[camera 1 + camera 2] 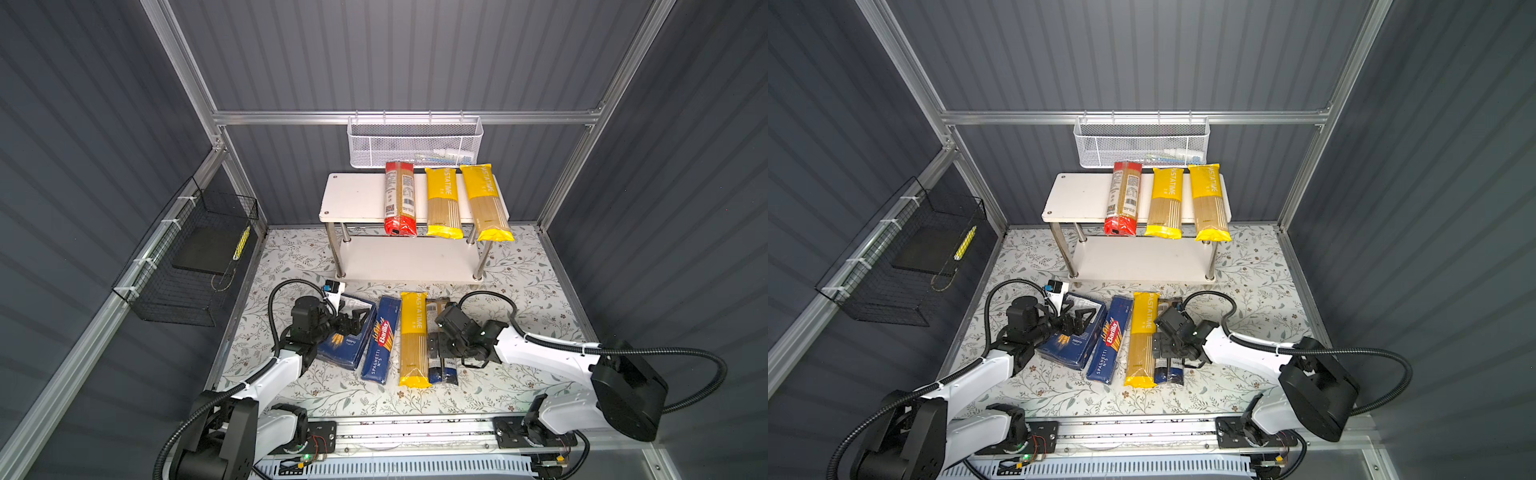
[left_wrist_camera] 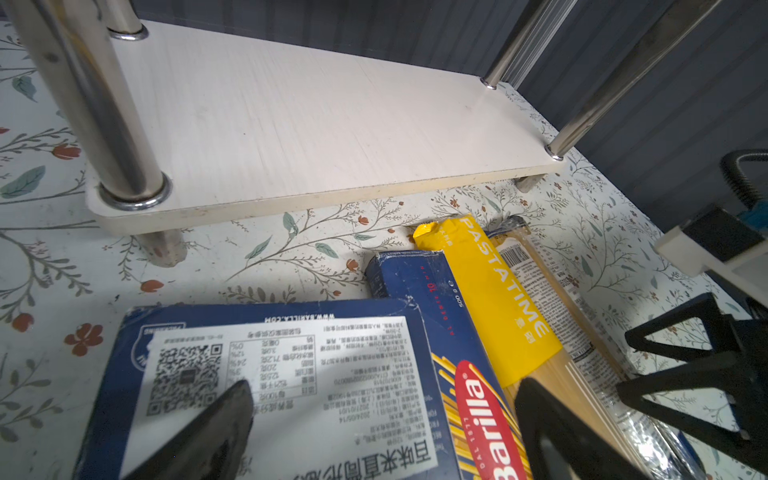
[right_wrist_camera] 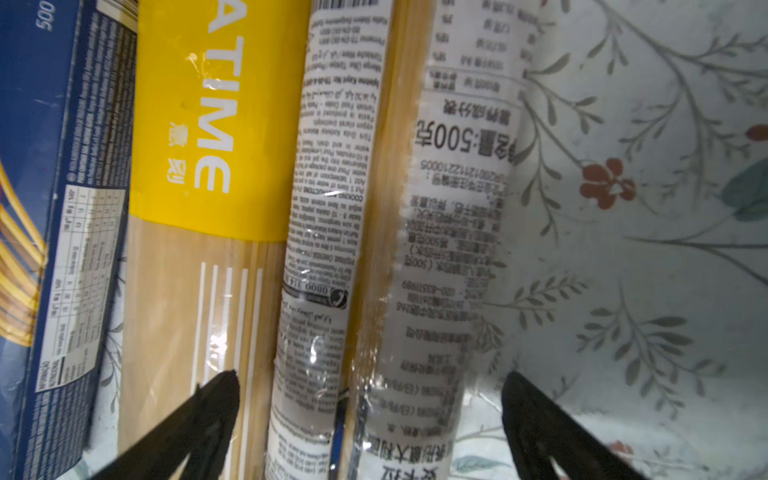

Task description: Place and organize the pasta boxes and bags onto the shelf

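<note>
Surface: a floral-print worktop inside grey ribbed walls, with both arms mounted at its 6 o'clock edge.
Right arm: the right hand hovers directly over the dark packet with its fingers spread wide and nothing gripped. One finger is over bare worktop, the other over the neighbouring yellow packet.
Key relation: the dark packet's long axis runs 6 to 12 o'clock, square across the right hand's opening. This arm is clearly the nearer one.
Left arm: the left hand sits at 9 o'clock from the right one, fingers apart above the wide box, holding nothing.
Row: wide box, slim box, yellow packet and dark packet lie side by side from 9 to 3 o'clock, the last two touching.
Materials: the boxes are stiff matte card. The packets are glossy crinkled film over straight strands, probably slippery.
Shelf: the shelf stands at 12 o'clock, white boards on chrome legs, its lower board bare. The top board carries a red-ended packet and the shelved yellow packets, their ends overhanging the front edge.
</note>
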Tool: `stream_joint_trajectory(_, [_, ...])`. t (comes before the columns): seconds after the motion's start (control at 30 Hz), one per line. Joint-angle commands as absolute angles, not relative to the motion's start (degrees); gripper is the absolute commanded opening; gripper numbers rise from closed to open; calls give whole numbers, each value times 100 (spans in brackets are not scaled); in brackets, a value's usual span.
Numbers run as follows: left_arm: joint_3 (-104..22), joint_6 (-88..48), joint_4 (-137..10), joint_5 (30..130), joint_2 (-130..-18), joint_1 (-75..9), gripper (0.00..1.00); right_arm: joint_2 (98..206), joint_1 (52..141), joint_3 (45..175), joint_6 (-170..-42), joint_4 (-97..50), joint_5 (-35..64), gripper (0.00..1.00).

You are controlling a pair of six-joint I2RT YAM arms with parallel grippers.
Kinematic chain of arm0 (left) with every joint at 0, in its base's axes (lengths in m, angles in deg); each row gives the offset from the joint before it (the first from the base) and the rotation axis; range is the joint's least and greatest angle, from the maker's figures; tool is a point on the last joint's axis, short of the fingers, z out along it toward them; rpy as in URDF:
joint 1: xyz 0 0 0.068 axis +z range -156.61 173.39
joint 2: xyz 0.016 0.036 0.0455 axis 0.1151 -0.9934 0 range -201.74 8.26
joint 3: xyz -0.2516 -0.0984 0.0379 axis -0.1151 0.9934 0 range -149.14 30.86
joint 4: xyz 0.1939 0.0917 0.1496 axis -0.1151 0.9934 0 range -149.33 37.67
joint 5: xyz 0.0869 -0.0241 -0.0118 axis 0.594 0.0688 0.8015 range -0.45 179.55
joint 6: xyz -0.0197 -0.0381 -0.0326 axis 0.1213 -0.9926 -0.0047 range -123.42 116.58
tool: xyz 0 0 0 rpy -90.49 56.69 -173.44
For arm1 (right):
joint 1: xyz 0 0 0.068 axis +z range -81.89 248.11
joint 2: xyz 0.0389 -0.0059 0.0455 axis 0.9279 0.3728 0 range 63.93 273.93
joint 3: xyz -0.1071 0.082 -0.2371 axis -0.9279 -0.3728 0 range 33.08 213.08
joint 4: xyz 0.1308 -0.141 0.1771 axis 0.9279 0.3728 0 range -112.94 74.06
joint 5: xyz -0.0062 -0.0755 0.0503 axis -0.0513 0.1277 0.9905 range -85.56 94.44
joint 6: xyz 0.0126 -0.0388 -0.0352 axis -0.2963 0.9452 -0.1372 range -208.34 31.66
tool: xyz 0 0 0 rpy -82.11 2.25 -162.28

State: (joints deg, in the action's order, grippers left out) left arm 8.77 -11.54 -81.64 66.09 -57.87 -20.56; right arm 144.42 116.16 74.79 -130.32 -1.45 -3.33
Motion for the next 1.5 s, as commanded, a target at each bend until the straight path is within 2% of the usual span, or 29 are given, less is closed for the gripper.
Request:
stream_joint_trajectory(0.0, [798, -995, -8148, 6520, -5684, -2076, 99, 14586, 11592, 7606, -12972, 94, -362, 99])
stream_joint_trajectory(0.47, [803, -993, -8170, 6502, -5679, -2076, 99, 14941, 11548, 7619, -12980, -39, -177, 99])
stream_joint_trajectory(0.7, [802, -1002, -8150, 6529, -5669, -2075, 99, 15143, 11548, 7740, -13017, 370, -512, 99])
stream_joint_trajectory(1.07, [793, -1026, -8136, 6591, -5689, -2076, 99, 14428, 11179, 7213, -13163, 652, -415, 99])
stream_joint_trajectory(1.33, [783, -1026, -8128, 6574, -5696, -2076, 99, 13678, 11153, 7192, -12413, 413, -72, 99])
stream_joint_trajectory(1.47, [772, -1028, -8130, 6591, -5714, -2076, 99, 13829, 11152, 7327, -12284, 565, -275, 99])
